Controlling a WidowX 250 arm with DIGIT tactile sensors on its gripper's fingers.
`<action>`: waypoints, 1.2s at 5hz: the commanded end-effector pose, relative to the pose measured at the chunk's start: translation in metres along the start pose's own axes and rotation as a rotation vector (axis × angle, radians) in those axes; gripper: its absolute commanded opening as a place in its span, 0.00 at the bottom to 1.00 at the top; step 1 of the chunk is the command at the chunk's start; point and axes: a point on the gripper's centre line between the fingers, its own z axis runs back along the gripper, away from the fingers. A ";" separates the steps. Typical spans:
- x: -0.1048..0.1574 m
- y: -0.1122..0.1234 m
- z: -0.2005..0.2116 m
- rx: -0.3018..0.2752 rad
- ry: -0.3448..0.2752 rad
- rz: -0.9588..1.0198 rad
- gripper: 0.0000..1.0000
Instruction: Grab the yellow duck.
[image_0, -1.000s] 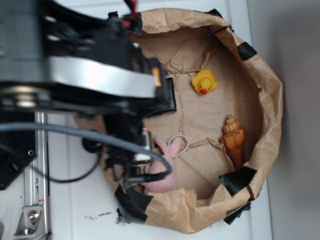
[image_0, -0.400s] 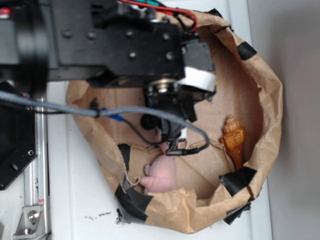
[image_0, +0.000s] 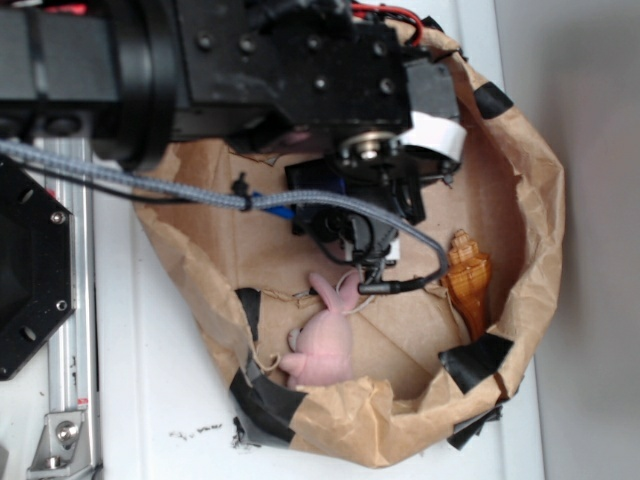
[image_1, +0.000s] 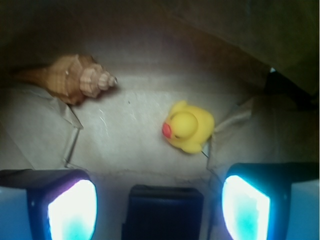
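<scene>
Black claw (image_1: 159, 200) hanging wide open, gripping nothing, above small yellow rubber duck (image_1: 189, 126); amber spiral seashell (image_1: 70, 79) lying well apart on brown paper floor (image_1: 125, 140). No legible writing.

Place: a robot lab or test bench.
Evidence: white worktop (image_0: 150, 400), metal mounting rail (image_0: 70, 380), taped brown paper bin (image_0: 530, 200) holding toys, exposed cables (image_0: 180, 190).

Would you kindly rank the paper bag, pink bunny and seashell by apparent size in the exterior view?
1. Paper bag, by far the largest.
2. Pink bunny.
3. Seashell, slimmer than the bunny, though similar in length.
</scene>
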 end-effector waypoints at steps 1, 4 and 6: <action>0.025 -0.001 0.008 0.005 -0.092 -0.018 1.00; 0.026 -0.033 -0.014 -0.073 -0.049 -0.050 1.00; 0.023 -0.023 -0.023 -0.048 -0.037 -0.040 1.00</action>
